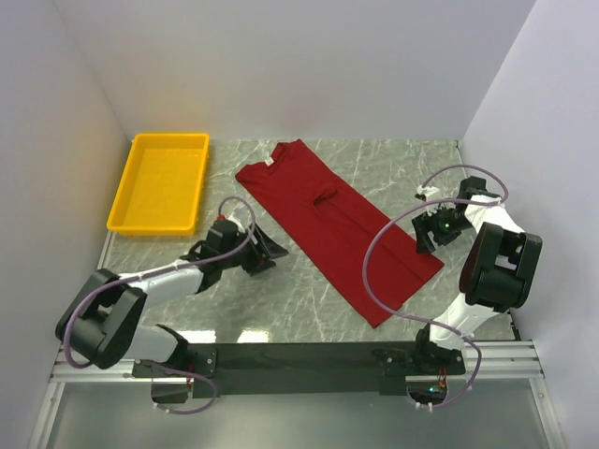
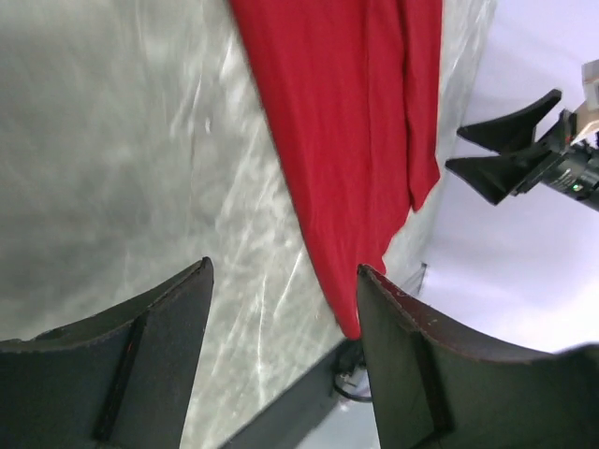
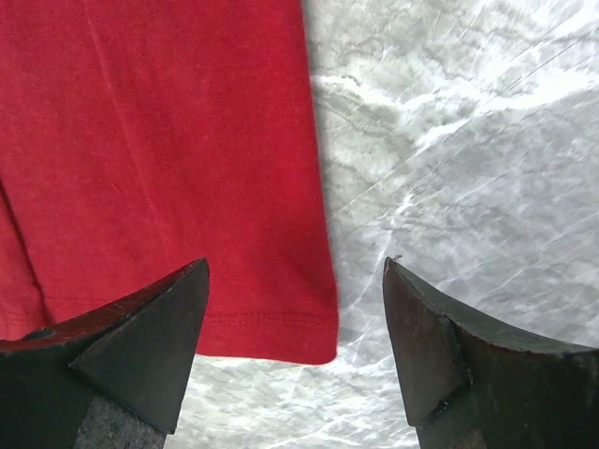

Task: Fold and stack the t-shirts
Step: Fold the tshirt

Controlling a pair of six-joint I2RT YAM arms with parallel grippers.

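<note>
The dark red t-shirt lies flat on the marble table, folded lengthwise into a long strip running from the back centre to the front right, with a small white neck label at its far end. My left gripper is open and empty, just left of the strip's near long edge; the shirt shows in the left wrist view. My right gripper is open and empty, hovering over the shirt's hem corner at the right end.
A yellow tray stands at the back left. White walls close in the table on the left, back and right. The right gripper shows across the table in the left wrist view. Bare marble lies in front of the shirt.
</note>
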